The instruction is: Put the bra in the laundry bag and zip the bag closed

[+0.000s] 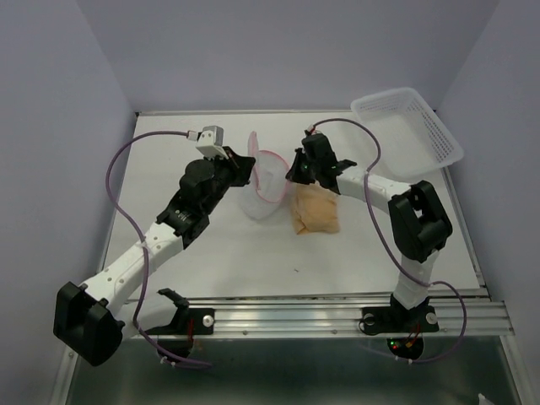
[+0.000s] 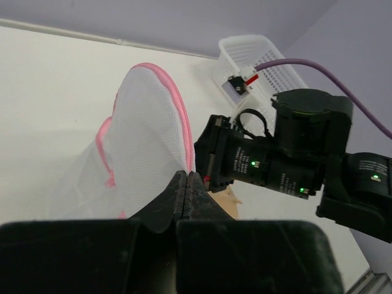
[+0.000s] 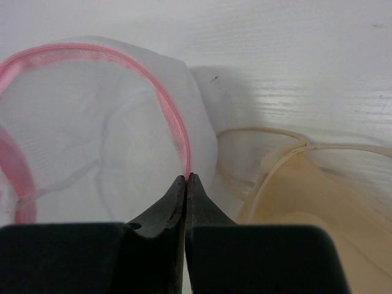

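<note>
Spreading the mouth of the laundry bag [image 1: 263,198] calls for even, gentle tension, since the left tool [image 2: 187,174] and the right tool [image 3: 185,177] each pinch its pink zipper rim [image 3: 165,101] fully closed, while the bra [image 1: 314,213] lies on the table [image 1: 253,257] just right of it.

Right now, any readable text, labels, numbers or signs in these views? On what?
No readable text in any view.
Small white-and-red tag, left wrist view: marks too small to read.
Bag, bra, basket: no print visible.
</note>
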